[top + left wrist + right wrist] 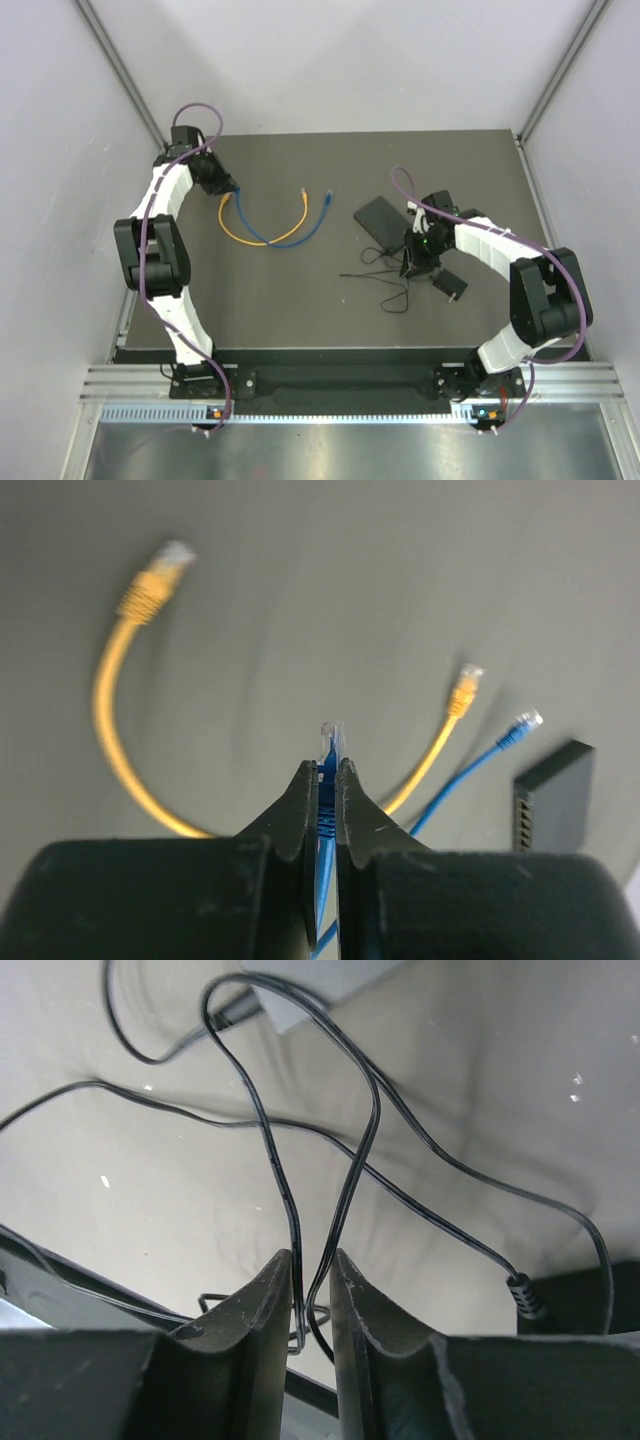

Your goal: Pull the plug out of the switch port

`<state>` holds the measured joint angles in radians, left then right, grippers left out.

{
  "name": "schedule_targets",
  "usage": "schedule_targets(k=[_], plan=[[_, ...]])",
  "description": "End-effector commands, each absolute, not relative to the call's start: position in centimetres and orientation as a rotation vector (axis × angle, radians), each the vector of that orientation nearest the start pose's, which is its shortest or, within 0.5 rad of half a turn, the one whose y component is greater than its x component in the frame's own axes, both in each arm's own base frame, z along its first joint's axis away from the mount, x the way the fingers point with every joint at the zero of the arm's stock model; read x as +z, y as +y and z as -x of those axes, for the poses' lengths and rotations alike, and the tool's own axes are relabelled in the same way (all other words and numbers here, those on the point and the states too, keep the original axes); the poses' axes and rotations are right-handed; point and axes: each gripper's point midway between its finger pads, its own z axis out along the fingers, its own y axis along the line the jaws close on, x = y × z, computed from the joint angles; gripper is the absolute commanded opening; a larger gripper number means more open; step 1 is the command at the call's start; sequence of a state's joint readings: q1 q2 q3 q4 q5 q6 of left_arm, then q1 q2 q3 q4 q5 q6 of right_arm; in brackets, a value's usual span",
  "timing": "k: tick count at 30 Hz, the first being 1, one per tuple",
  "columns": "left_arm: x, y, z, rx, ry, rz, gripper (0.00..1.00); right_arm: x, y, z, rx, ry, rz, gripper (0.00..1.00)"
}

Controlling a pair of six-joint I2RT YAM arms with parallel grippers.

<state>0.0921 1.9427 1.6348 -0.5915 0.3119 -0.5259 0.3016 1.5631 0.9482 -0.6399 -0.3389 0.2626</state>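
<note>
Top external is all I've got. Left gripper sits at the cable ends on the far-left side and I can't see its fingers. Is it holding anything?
Observer: Yes. The left wrist view shows the left gripper shut on the blue cable's plug, with the clear tip poking out in front.
Operator: And the right gripper?
Observer: In the right wrist view, the right gripper has its jaws slightly apart, with two strands of thin black wire passing between them.
</note>
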Motion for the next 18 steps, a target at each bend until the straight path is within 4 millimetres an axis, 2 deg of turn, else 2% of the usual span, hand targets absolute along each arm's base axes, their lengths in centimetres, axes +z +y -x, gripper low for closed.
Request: schedule_targets(k=[1, 3, 5, 7, 8, 11, 14, 15, 16, 17, 18], plan=[[14.5, -0.2, -49.7, -0.441, 2.406, 0.601, 0.00, 6.3, 16.4, -26.8, 0.643, 2.811, 0.211, 0.23], [13.8, 0.0, -49.7, -0.420, 2.431, 0.608, 0.01, 6.2, 16.6, -26.7, 0.647, 2.815, 0.224, 0.23], [13.7, 0.0, -50.2, -0.418, 2.439, 0.605, 0.17, 6.2, 16.8, -26.6, 0.650, 2.815, 0.233, 0.23], [13.7, 0.1, -50.2, -0.420, 2.445, 0.622, 0.29, 6.1, 16.8, -26.4, 0.648, 2.818, 0.241, 0.24], [13.8, 0.1, -50.3, -0.422, 2.443, 0.625, 0.39, 6.1, 16.9, -26.3, 0.648, 2.821, 0.251, 0.24], [14.1, 0.0, -50.1, -0.429, 2.439, 0.641, 0.56, 6.2, 17.1, -26.0, 0.647, 2.825, 0.270, 0.25], [15.0, -0.3, -49.7, -0.446, 2.429, 0.647, 0.63, 6.2, 17.2, -25.7, 0.643, 2.827, 0.288, 0.27], [15.3, -0.3, -49.6, -0.447, 2.426, 0.650, 0.69, 6.4, 17.3, -25.6, 0.642, 2.822, 0.295, 0.28], [15.4, -0.3, -49.3, -0.448, 2.425, 0.658, 0.69, 6.4, 17.3, -25.4, 0.647, 2.824, 0.304, 0.31], [16.6, -0.6, -49.0, -0.467, 2.406, 0.650, 0.69, 6.6, 17.7, -25.2, 0.666, 2.818, 0.336, 0.31], [16.6, -1.0, -48.6, -0.488, 2.410, 0.651, 0.69, 6.7, 17.8, -24.8, 0.672, 2.824, 0.360, 0.31]])
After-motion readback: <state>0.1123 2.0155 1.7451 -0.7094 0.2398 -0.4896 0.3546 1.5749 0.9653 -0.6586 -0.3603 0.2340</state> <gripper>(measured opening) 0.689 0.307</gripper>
